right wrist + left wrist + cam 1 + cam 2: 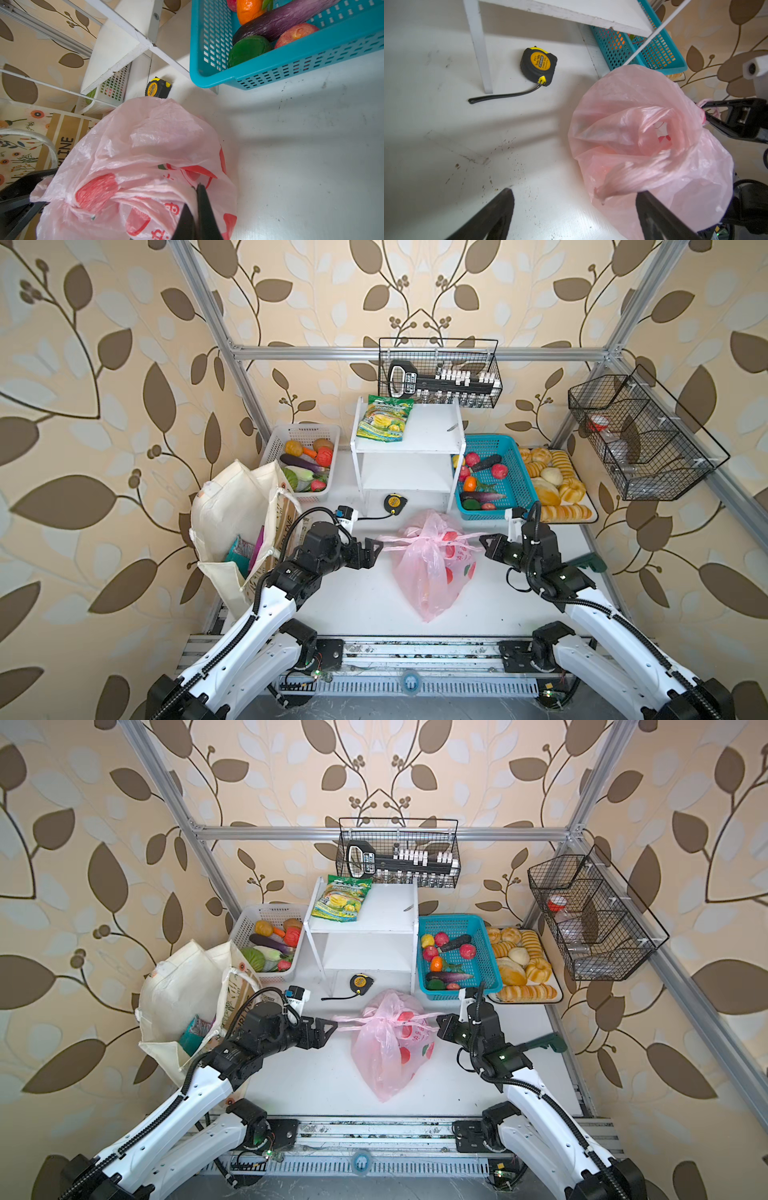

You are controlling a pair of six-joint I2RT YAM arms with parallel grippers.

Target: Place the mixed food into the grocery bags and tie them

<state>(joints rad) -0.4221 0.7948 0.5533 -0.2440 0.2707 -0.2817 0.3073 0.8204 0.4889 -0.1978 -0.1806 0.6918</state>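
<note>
- The right pincer (484, 544) was clenched on one twisted handle (463, 537) of the pink bag (419, 576), which lay on the table (353, 601) between the two pincers.
- The left pincer (372, 552) stood released, jaws wide; the other handle (397, 546) reached its tips, lying against one finger (654, 212).
- Behind the left pincer, the cloth bag (232, 506) stood open with a teal packet (236, 556) and a purple packet (257, 549) inside.

This is a robot test cell dressed as a small grocery corner. A bare aluminium frame (311, 353) holds leaf-patterned wallpaper (104, 406) around a white table (353, 601). 2 white robot arms (245, 651) stand on a metal rail (415, 649) at the table's front edge. A white basket (303, 432) and a teal basket (521, 477) hold toy fruit and vegetables (498, 471). Bread rolls (571, 489), a small shelf (409, 435) and wire baskets (665, 472) complete the display.
</note>
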